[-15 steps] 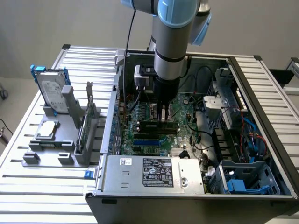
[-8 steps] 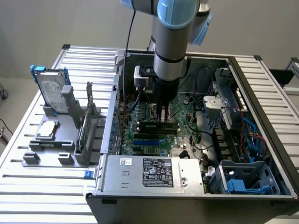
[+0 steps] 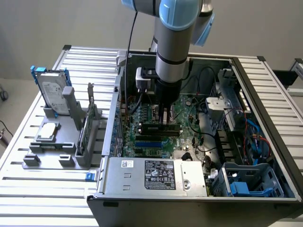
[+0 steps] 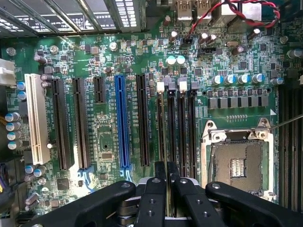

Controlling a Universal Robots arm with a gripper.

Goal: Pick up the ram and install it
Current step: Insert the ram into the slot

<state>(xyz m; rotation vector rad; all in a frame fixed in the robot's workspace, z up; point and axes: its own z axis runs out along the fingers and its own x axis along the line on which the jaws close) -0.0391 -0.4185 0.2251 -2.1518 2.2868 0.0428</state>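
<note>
Exterior view, arm: reaches down from above into the open computer case (image 3: 265, 118), which lies on a slatted metal table (image 3: 28, 179)
Exterior view, gripper (image 3: 164, 119): low over the motherboard (image 3: 156, 142), near the middle of the case, fingers drawn close together
Exterior view, ram (image 3: 161, 128): a long dark strip directly under the fingertips, clamped by its upper edge, standing on edge along the memory slots and lying crosswise in this view; whether it is fully seated cannot be told
Exterior view, fixture (image 3: 52, 153): grey holder on the table at the exterior view's left, well apart from the gripper; a silver hard drive (image 3: 52, 92) with blue rails stands upright in it, and a small square processor chip (image 3: 49, 131) lies flat in front of the drive
Exterior view, power supply (image 3: 156, 177): silver box with a dark label at the near edge of the case

Wrist view, gripper (image 4: 166, 166): two black fingers (image 4: 155, 194) nearly together, pinched on a thin edge
Wrist view, ram (image 4: 166, 137): seen edge-on as a narrow dark line running away from the fingertips, in line with the memory slots (image 4: 187, 127)
Wrist view, neighbours: blue expansion slot (image 4: 122, 123) on one side of the memory slots, open processor socket (image 4: 236, 163) on the other
</note>
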